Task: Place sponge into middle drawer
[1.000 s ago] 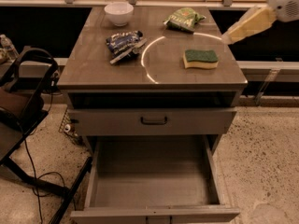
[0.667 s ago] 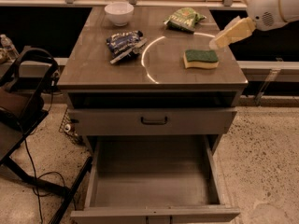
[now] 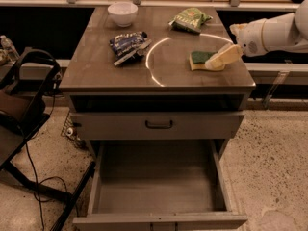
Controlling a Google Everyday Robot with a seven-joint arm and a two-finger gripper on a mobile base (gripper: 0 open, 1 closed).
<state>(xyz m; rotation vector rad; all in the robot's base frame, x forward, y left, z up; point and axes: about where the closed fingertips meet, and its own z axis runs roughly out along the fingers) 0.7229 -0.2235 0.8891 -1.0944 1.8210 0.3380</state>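
The sponge (image 3: pixel 199 59), dark green on top with a pale yellow layer beneath, lies flat on the right side of the table top (image 3: pixel 163 76). My gripper (image 3: pixel 222 57) comes in from the right on a white arm (image 3: pixel 269 32). It sits low over the sponge's right end and covers that part. The middle drawer (image 3: pixel 154 194) is pulled out wide below the table front. It shows a bare grey tray and tall side walls, with nothing in it.
A shallower grey drawer with a black handle (image 3: pixel 159 124) is closed above the open one. On the table are a white bowl (image 3: pixel 121 13), a green snack bag (image 3: pixel 188 19) and a blue snack bag (image 3: pixel 128 44). A black chair (image 3: pixel 24 95) and cables stand at the left.
My gripper has moved left and down from beyond the table's right edge onto the sponge's right end. The sponge has not moved.
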